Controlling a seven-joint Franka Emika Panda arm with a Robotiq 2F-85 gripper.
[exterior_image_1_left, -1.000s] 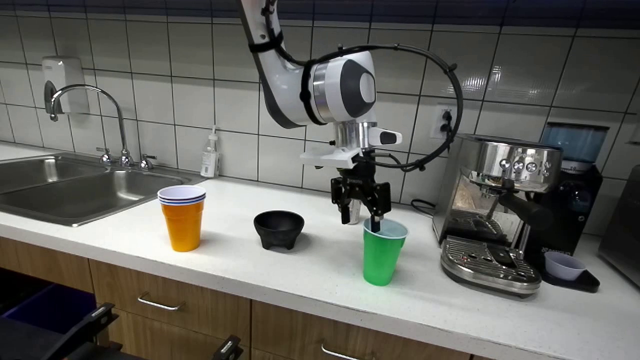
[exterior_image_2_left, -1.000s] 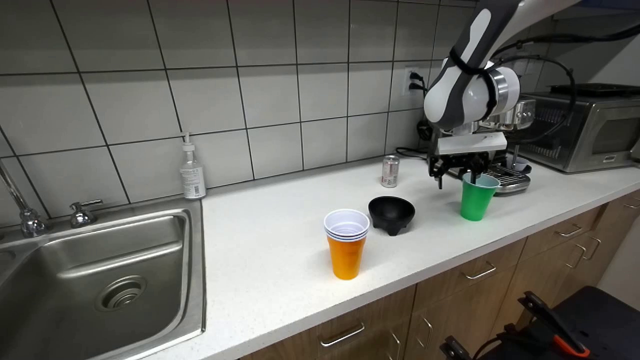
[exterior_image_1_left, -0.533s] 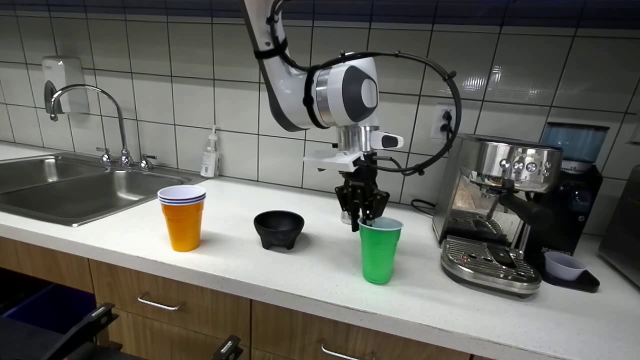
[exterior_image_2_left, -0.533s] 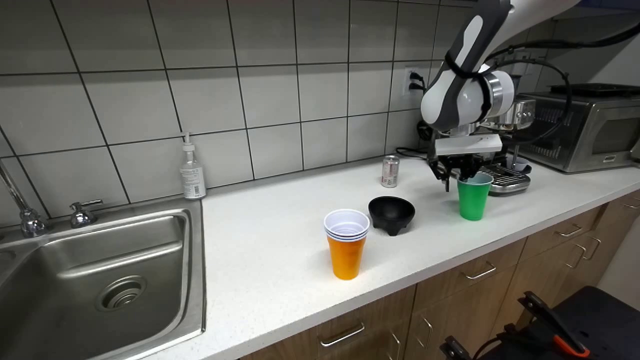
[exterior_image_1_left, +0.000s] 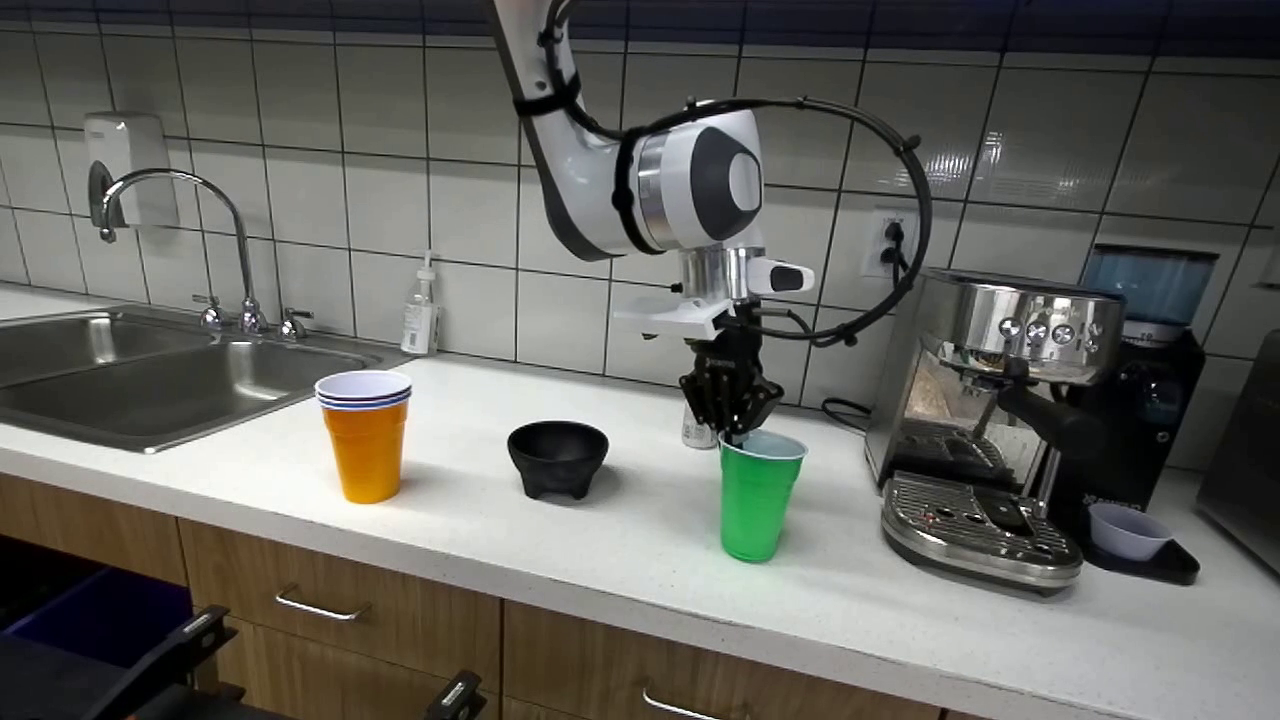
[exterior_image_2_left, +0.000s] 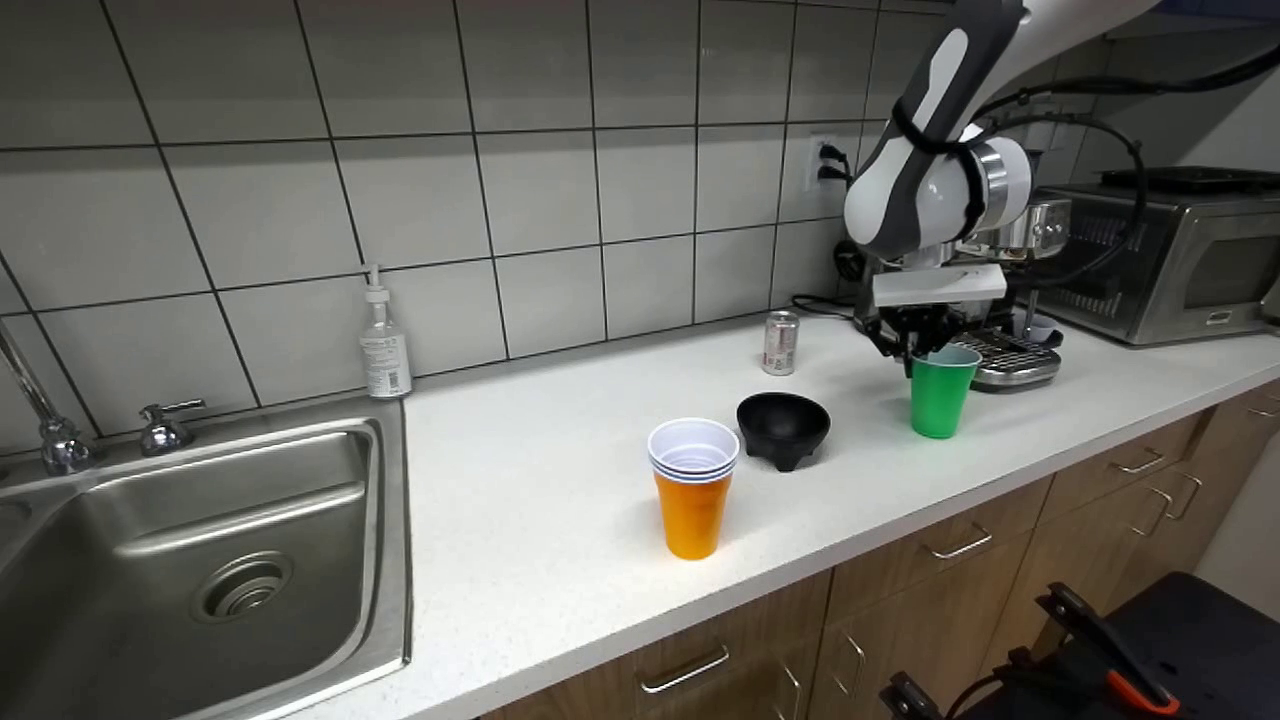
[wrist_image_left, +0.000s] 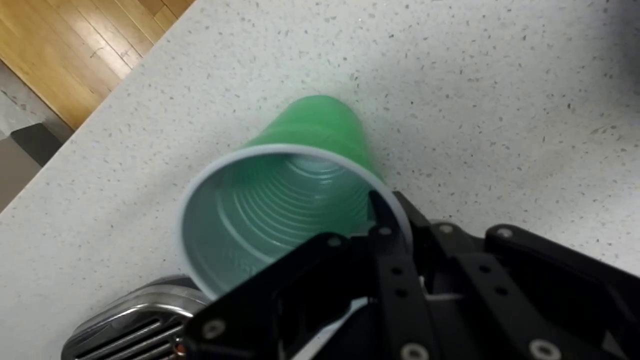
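Observation:
My gripper (wrist_image_left: 396, 202) is shut on the near wall of a green plastic cup (wrist_image_left: 317, 122), one finger inside the rim and one outside. The cup's inside is pale, and nothing shows in it. In both exterior views the green cup (exterior_image_1_left: 757, 505) leans slightly on the white counter, below my gripper (exterior_image_1_left: 734, 438); whether its base fully touches the counter I cannot tell. Left of it is a black three-legged bowl (exterior_image_1_left: 557, 460). Farther left stands a stack of orange cups (exterior_image_1_left: 368, 450). A silver can (exterior_image_2_left: 780, 343) stands behind, partly hidden by the gripper in an exterior view.
The espresso machine (exterior_image_1_left: 985, 430) stands close to the cup's right, its drip tray (wrist_image_left: 145, 325) nearest. A steel sink (exterior_image_2_left: 230, 560) and a soap bottle (exterior_image_2_left: 385, 345) lie to the left. The counter's front edge (exterior_image_1_left: 640, 615) runs along the near side.
My gripper's fingers have gone from spread, with one inside the cup, to shut on its wall. The cup has shifted slightly left, toward the gripper, and its base sits a little higher in view.

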